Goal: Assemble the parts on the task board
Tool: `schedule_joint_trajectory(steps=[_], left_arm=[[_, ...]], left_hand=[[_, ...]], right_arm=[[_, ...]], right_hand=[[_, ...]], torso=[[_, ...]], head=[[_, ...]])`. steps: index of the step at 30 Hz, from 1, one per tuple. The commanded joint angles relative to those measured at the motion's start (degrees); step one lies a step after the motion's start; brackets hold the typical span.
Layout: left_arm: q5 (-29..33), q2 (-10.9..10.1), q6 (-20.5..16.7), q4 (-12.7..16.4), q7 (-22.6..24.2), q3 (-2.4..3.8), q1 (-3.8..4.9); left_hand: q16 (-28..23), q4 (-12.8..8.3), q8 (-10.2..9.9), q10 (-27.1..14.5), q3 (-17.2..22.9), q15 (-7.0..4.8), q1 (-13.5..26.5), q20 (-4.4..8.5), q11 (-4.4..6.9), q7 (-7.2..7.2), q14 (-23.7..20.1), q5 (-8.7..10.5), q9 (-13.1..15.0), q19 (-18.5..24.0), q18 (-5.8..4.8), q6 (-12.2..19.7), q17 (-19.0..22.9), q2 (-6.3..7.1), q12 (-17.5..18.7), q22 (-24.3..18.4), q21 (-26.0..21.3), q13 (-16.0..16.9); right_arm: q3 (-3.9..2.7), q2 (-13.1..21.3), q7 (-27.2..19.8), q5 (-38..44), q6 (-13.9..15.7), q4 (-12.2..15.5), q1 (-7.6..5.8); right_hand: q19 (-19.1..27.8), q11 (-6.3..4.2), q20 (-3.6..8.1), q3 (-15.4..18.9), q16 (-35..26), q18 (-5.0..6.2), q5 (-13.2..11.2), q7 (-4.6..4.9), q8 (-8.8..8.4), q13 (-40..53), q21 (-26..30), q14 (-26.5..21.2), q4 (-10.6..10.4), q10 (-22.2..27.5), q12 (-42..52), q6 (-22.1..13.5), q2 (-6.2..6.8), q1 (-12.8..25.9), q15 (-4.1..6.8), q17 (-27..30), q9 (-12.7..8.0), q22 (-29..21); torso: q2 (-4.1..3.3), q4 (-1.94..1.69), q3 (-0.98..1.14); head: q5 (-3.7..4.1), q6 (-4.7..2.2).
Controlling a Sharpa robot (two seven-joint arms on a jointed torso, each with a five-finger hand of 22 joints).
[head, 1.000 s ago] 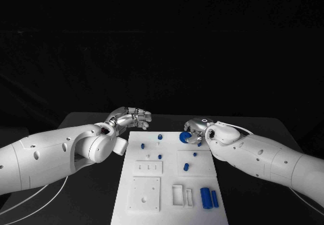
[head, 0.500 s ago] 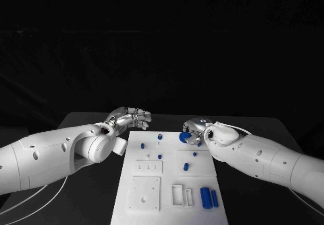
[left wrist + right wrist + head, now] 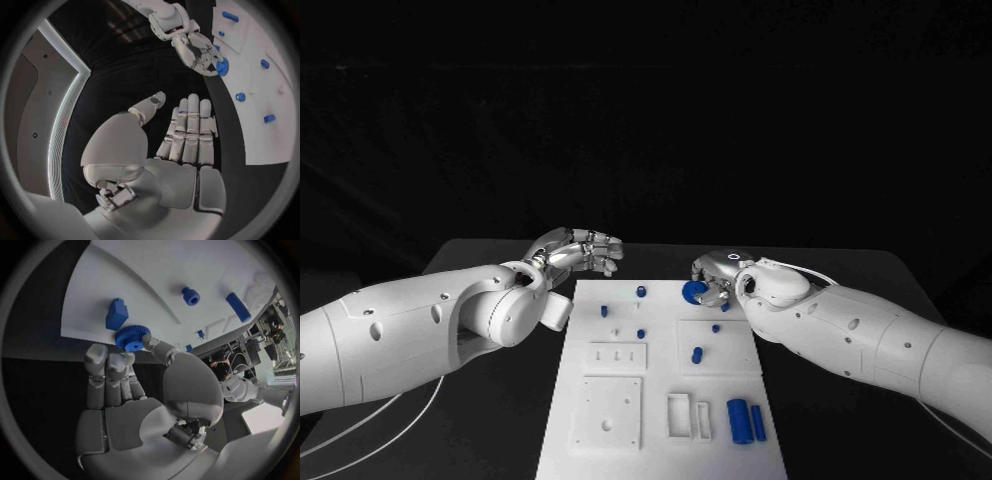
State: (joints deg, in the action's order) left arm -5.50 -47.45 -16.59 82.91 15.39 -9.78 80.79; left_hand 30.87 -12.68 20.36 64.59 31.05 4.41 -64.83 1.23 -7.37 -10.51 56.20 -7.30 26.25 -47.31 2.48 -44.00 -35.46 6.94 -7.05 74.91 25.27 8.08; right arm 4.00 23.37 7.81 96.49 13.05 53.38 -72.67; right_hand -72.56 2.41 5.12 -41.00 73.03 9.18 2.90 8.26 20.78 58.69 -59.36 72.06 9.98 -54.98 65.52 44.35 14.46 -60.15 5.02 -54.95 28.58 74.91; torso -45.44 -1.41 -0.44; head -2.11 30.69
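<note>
At the far edge of the task board [image 3: 664, 400], the right hand [image 3: 718, 275] is about to pinch a blue gear [image 3: 132, 337] between thumb and fingertips, just above the white surface. The left hand [image 3: 581, 250] hovers off the board's far left corner, fingers loosely extended, holding nothing.

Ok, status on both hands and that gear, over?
Right hand about to pinch blue gear at the task board far edge. Left hand open, off the board. Nothing blocking.
</note>
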Motion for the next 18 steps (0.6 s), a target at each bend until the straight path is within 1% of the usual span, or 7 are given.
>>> schedule_joint_trajectory(steps=[1,3,5,7,13,18], left_arm=[[-0.1,0.0,0.7,0.2,0.2,0.05,0.05],[-0.1,0.0,0.8,0.2,0.2,0.05,0.05],[-0.1,0.0,0.7,0.2,0.2,0.05,0.05],[-0.1,0.0,0.8,0.2,0.2,0.05,0.05],[-0.1,0.0,0.7,0.2,0.2,0.05,0.05],[-0.1,0.0,0.7,0.2,0.2,0.05,0.06]], left_hand=[[0.1,0.0,-0.3,0.1,0.2,0.07,0.4,0.04,-0.12,0.0,-0.4,-0.03,0.1,0.5,1.01,-0.1,-0.1,0.1,0.2,1.1,0.4,0.1],[0.1,0.0,-0.3,0.1,0.2,0.07,0.4,0.04,-0.12,0.0,-0.4,-0.03,0.1,0.5,1.01,-0.1,-0.1,0.11,0.2,1.1,0.4,0.1],[0.1,0.0,-0.3,0.1,0.2,0.08,0.5,0.04,-0.13,0.0,-0.4,-0.02,0.1,0.5,1.01,-0.1,-0.1,0.11,0.2,1.1,0.4,0.1],[0.1,0.0,-0.3,0.1,0.2,0.08,0.5,0.04,-0.13,-0.01,-0.4,-0.02,0.1,0.5,1.01,-0.1,-0.1,0.12,0.2,1.1,0.4,0.1],[0.1,0.1,-0.3,0.1,0.2,0.08,0.5,0.03,-0.14,-0.01,-0.4,-0.02,0.1,0.5,1.01,-0.1,-0.1,0.12,0.3,1.1,0.4,0.1],[0.1,0.1,-0.3,0.1,0.2,0.09,0.5,0.03,-0.16,-0.03,-0.4,-0.03,0.1,0.5,1.0,-0.1,-0.1,0.11,0.3,1.1,0.4,0.1]], right_arm=[[0.41,-0.1,0.5,1.0,-3.5,-0.2,0.69],[0.41,-0.1,0.4,1.0,-3.7,-0.2,0.71],[0.41,-0.1,0.2,1.0,-4.2,-0.3,0.71],[0.41,-0.1,0.1,1.0,-4.3,-0.2,0.72],[0.41,-0.1,-0.2,1.0,-4.3,-0.2,0.74],[0.41,-0.2,-0.3,1.1,-5.2,-0.3,0.74]], right_hand=[[0.2,-1.38,0.03,0.1,-0.4,5.82,0.0,-0.92,0.41,-0.2,-0.2,0.1,-0.1,2.2,0.4,8.0,-0.46,0.4,0.16,-0.2,0.5,1.0],[0.2,-1.62,0.02,-0.3,-0.4,5.82,0.0,-1.19,0.77,-0.3,-0.3,0.1,-0.3,2.0,0.6,8.8,-0.85,0.3,0.39,-0.3,0.9,1.0],[0.1,-2.06,0.05,-1.3,-0.4,5.82,-0.1,-1.67,1.39,-0.5,-0.4,0.2,-0.8,1.7,0.7,10.0,-1.35,0.2,0.8,-0.4,1.5,1.0],[0.1,-2.28,0.03,-1.6,-0.5,5.82,-0.1,-1.9,1.57,-0.7,-0.5,0.3,-1.1,1.5,0.8,10.6,-1.5,0.4,1.0,-0.5,1.7,1.0],[0.0,-2.85,-0.03,-2.7,-0.6,5.82,-0.1,-2.53,2.18,-1.1,-0.6,0.4,-1.7,0.9,1.0,12.3,-2.66,0.6,1.52,-0.7,2.4,1.0],[0.0,-3.29,-0.13,-3.7,-0.7,5.82,-0.1,-3.0,2.48,-1.4,-0.8,0.6,-2.3,0.3,1.1,13.4,-3.81,0.9,1.92,-0.8,2.9,1.0]], torso=[[-0.02,0.03,0.03],[-0.02,0.03,0.03],[-0.01,0.01,0.01],[-0.01,0.0,0.0],[-0.01,-0.01,-0.01],[-0.01,-0.02,-0.01]], head=[[0.01,0.05],[0.01,0.05],[0.03,0.07],[0.03,0.08],[0.03,0.16],[0.03,0.16]])
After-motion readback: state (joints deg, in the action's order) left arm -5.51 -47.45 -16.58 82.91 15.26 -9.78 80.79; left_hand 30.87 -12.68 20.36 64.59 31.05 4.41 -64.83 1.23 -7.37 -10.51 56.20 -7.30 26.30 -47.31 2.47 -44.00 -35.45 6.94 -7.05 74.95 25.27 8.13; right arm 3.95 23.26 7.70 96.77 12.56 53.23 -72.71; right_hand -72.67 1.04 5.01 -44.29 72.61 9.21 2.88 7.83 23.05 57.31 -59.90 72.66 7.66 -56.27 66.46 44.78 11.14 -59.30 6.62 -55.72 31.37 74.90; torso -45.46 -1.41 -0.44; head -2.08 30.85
